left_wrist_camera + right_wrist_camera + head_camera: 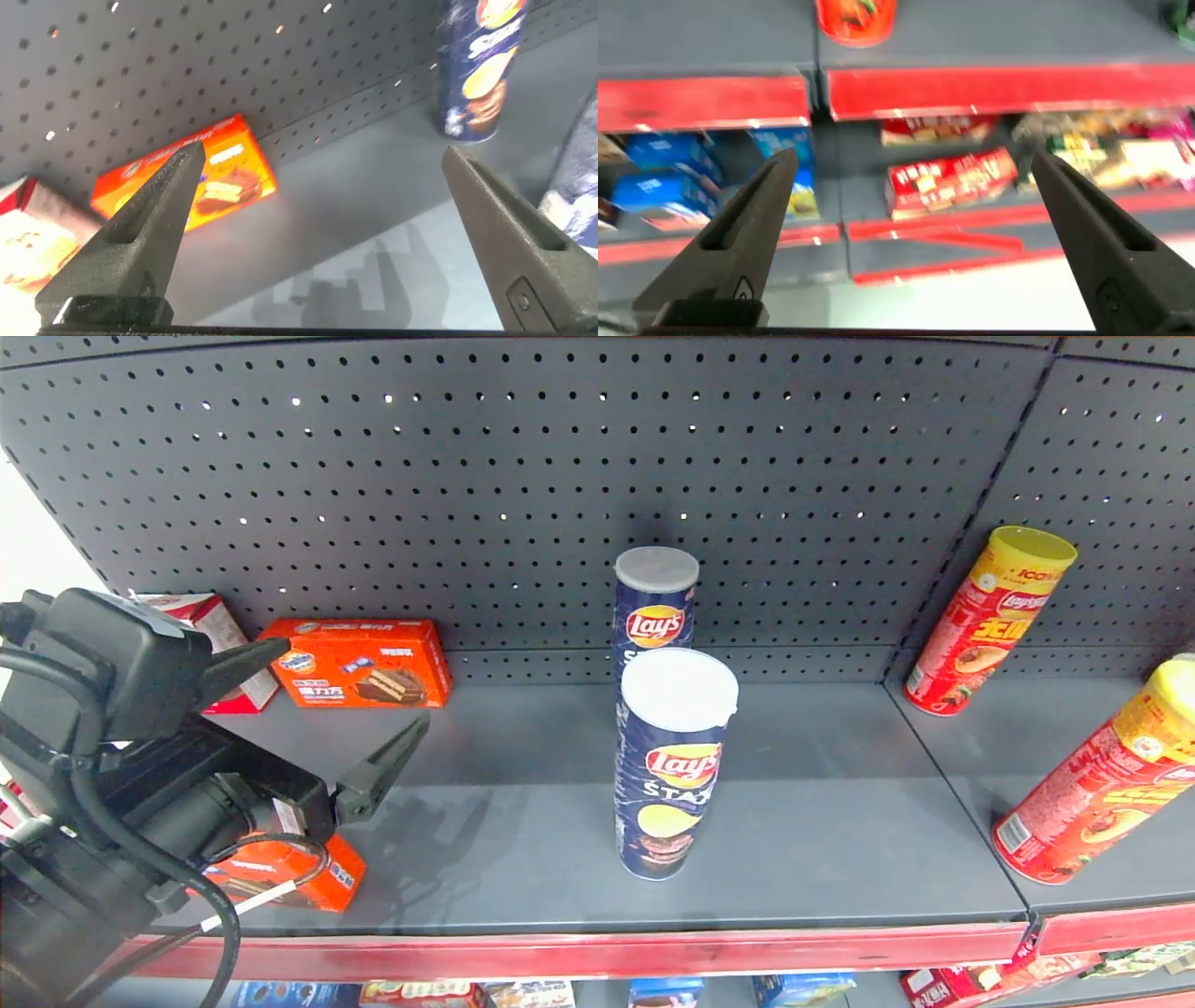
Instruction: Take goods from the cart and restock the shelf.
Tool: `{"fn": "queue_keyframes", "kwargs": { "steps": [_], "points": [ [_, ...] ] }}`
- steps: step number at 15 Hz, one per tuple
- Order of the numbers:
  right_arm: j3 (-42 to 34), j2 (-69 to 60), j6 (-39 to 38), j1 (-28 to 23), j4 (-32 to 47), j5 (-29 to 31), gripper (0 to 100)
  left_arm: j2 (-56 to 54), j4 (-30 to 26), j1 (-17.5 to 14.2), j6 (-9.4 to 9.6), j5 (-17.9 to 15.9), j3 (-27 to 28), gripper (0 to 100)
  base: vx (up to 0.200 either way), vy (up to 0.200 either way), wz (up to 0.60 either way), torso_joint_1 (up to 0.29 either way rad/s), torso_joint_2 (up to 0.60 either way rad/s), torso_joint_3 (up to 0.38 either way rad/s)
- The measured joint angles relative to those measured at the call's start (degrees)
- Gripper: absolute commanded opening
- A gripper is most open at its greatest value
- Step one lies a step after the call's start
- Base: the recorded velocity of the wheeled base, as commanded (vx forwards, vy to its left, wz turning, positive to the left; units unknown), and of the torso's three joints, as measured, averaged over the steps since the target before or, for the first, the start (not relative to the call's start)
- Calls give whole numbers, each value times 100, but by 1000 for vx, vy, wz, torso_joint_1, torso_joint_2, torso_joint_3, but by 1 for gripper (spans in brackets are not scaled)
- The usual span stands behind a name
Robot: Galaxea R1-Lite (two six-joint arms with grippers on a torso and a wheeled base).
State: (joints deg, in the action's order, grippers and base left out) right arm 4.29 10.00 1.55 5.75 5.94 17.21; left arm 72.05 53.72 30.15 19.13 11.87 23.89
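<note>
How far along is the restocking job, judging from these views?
Done: the front blue chip can and back blue chip can stand upright on the shelf, an orange box lying further left. In hand: nothing; the left gripper and right gripper are open, empty. Left: probably more goods, since shelf space is bare.

We see the left arm (140, 775) as black, boxy housings trailing looped black cables (226, 952) and a white tag. Left gripper (355, 681) and right gripper (912, 161) carry dark grey, tapered wedge fingers (738, 243), each with a small round mark near its base.
</note>
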Motion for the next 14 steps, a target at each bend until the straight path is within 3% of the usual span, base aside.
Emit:
{"fn": "queue_keyframes", "kwargs": {
  "steps": [3,5,6,7,8,10,14],
  "points": [
    [-46,-195,-108,-735,-145,-197,100,-11,13,33,5,5,-37,100,0,0,0,0,0,0],
    [-267,-366,-245,-933,-922,-1204,100,-30,4,39,5,5,-68,100,0,0,0,0,0,0],
    [-345,-418,-35,-967,-850,-1799,100,-39,13,41,2,5,-69,100,0,0,0,0,0,0],
    [-388,-462,138,-963,-761,-2005,100,-44,11,56,6,6,-74,100,0,0,0,0,0,0],
    [-402,-510,146,-895,-719,-1953,100,-50,11,89,6,6,-74,100,0,0,0,0,0,0],
    [-416,-567,-355,-856,-621,-1180,100,-52,13,140,6,5,-85,100,0,0,0,0,0,0],
    [-424,-645,-62,-516,-594,-1523,100,-195,50,163,55,5,-405,100,0,0,0,0,0,0]
  ]
}}
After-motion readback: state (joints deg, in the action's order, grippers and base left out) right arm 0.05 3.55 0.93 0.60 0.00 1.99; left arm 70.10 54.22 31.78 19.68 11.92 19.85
